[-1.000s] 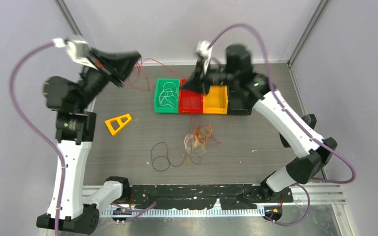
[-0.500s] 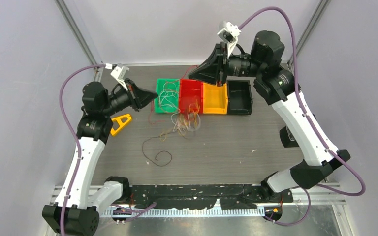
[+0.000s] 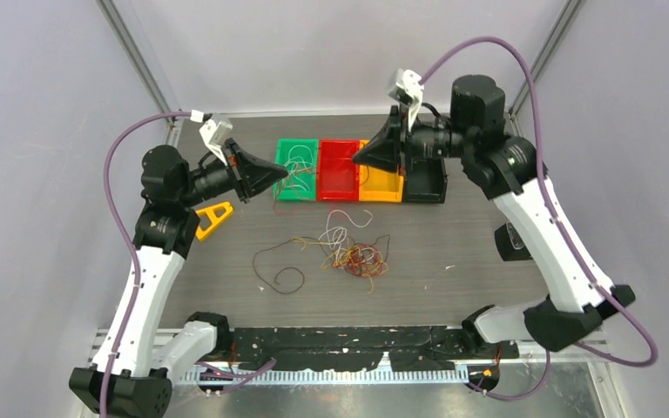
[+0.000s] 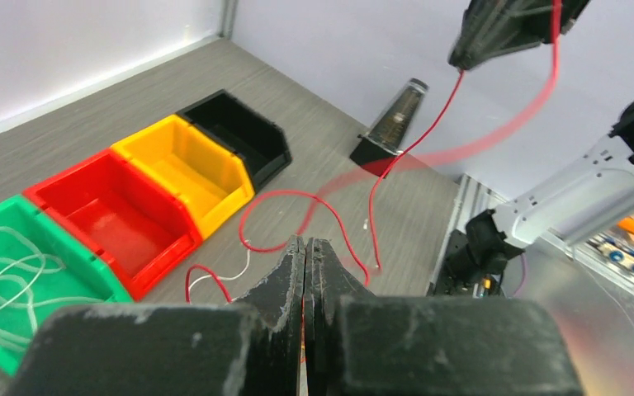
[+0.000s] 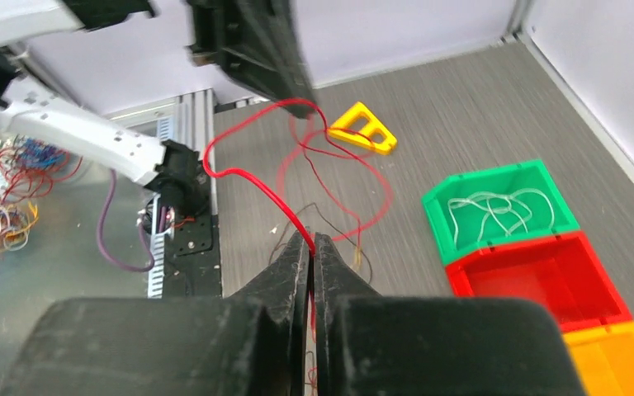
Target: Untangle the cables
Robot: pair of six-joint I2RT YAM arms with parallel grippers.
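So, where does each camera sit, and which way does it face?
Top external: above and behind, looking down on table, bins, tangled cables; left arm, right arm show.
Left wrist: on left arm, facing bins; shut left pincer shows.
Right wrist: on right arm, facing yellow triangle; shut right pincer shows.
Shared by wrist views: red cable, gripped by both pincers.

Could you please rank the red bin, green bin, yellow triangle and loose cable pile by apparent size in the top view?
1. Cable pile, by spread.
2. Red bin and green bin look alike; the green one is partly hidden.
3. Yellow triangle.
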